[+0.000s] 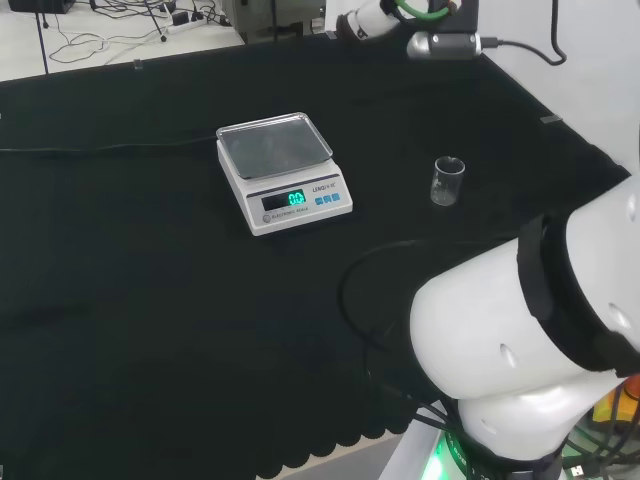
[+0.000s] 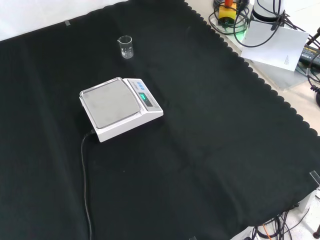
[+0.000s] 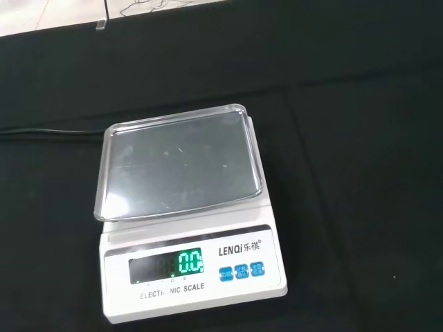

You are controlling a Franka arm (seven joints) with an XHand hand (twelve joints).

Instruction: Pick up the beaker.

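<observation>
**Nothing picked up yet: the beaker stands alone on the cloth**

You have the whole task ahead of you. The beaker (image 1: 447,180) stands upright on the black cloth (image 1: 150,300), untouched, with nothing around it. In the head view it sits to the right of the scale (image 1: 283,170), apart from it; in the front view it is farther off than the scale, near the cloth's far side. It looks empty, though clear glass makes that hard to judge. The scale's pan (image 3: 178,160) is bare and its display is lit.

You cannot tell how the hand's fingers stand. From the wrist view, the camera faces the scale and not the beaker, so I judge that you must first bring the hand across to the beaker, then close on it and lift.
</observation>
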